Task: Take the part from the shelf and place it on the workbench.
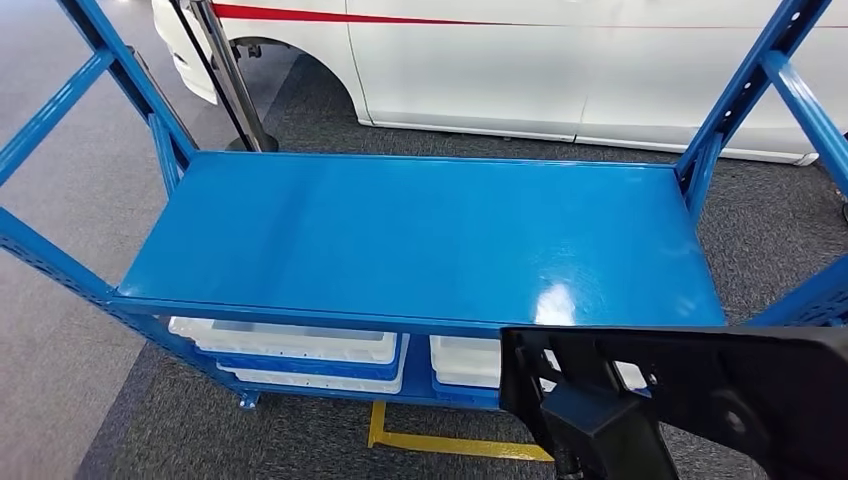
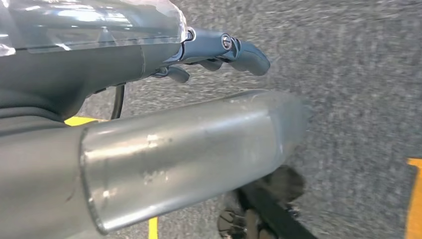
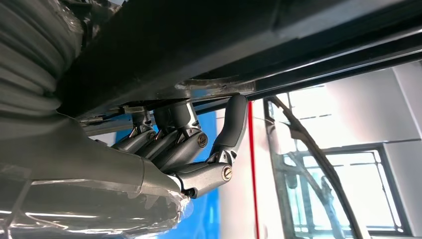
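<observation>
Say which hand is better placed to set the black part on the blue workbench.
The right hand: its fingers press against the black part from beneath, near the blue workbench. The left hand hangs over grey floor, holding nothing.

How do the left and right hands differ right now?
The right hand holds the black part, fingers pressed up against its underside; the left hand holds nothing. The right hand is raised at the blue workbench; the left hand hangs over grey carpet, fingers loosely curled. Both share dark fingers and a plastic-wrapped wrist.
</observation>
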Controlling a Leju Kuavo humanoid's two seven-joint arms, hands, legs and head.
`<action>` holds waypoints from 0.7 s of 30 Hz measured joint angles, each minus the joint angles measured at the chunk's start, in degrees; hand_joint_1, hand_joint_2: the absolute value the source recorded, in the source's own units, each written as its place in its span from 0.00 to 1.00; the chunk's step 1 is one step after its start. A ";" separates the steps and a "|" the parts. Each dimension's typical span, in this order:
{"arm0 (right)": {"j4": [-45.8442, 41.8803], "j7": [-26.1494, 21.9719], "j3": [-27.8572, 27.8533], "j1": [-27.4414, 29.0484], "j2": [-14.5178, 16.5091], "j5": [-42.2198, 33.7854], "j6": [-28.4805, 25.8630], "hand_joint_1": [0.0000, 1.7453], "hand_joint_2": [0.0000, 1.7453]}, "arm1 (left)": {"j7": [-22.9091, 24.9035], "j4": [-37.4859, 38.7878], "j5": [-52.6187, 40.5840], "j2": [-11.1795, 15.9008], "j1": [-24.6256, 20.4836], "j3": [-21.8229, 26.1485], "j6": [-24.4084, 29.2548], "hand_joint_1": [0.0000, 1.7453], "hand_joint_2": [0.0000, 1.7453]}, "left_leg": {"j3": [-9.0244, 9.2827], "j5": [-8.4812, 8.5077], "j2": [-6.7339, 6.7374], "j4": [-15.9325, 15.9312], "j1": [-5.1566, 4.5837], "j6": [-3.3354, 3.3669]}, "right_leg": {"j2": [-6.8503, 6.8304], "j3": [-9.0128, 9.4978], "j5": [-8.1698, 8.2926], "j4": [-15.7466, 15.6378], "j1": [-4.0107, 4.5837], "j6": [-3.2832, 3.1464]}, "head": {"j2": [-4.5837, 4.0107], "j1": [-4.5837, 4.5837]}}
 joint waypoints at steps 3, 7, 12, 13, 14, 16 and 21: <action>0.08 0.01 0.00 0.20 0.03 0.04 0.01 1.00 1.00 | 0.13 -0.01 -0.04 0.04 -0.08 0.00 0.03 0.00 0.00 | 7.02 4.05 -0.07 -6.43 -0.70 1.49 | -0.04 -1.97 1.41 0.36 0.53 -0.04 | 0.00 0.01; 0.22 0.09 0.00 0.47 0.08 0.18 0.23 1.00 1.00 | 0.08 -0.04 -0.14 0.25 -0.41 0.00 0.07 0.00 0.00 | 15.26 3.41 -0.18 -19.25 -2.02 3.18 | -0.20 -2.63 3.18 0.23 0.54 0.89 | 0.01 -0.01; 0.71 0.06 0.00 1.17 0.04 0.09 0.39 1.00 1.00 | -0.98 -0.04 -0.34 -0.03 -0.45 0.00 0.07 0.00 0.00 | 12.92 6.55 0.55 -20.56 -1.46 3.76 | 0.10 -4.59 -2.95 5.23 0.30 2.27 | 0.01 0.02; 0.74 0.04 0.00 1.29 0.03 0.19 0.41 1.00 1.00 | -1.11 -0.04 -0.36 -0.07 -0.43 0.00 0.07 0.00 0.00 | 12.00 6.96 0.63 -20.32 -1.46 3.89 | 0.12 -5.38 -5.61 8.66 0.21 2.47 | 0.01 0.03; 0.78 0.03 0.00 1.37 0.02 0.33 0.46 1.00 1.00 | -1.17 -0.04 -0.38 -0.11 -0.41 0.00 0.03 0.00 0.00 | 11.06 7.45 0.74 -19.99 -1.46 3.87 | 0.13 -5.92 -7.10 11.99 0.11 2.70 | 0.01 0.02; 0.83 0.00 0.00 1.47 0.01 0.60 0.67 1.00 1.00 | -1.10 -0.04 -0.44 -0.16 -0.43 0.00 -0.13 0.00 0.00 | 9.19 8.31 0.91 -19.15 -1.38 3.65 | 0.13 -5.25 -5.80 14.93 -0.12 3.08 | 0.01 0.02; 1.12 -0.02 0.00 1.18 -0.02 -0.62 1.82 1.00 1.00 | -1.01 -0.04 -0.57 -0.38 -0.27 0.02 -0.59 0.00 0.00 | 5.50 9.31 1.85 -15.89 -1.45 2.64 | -2.37 4.88 -3.39 1.04 0.01 2.84 | 0.00 0.01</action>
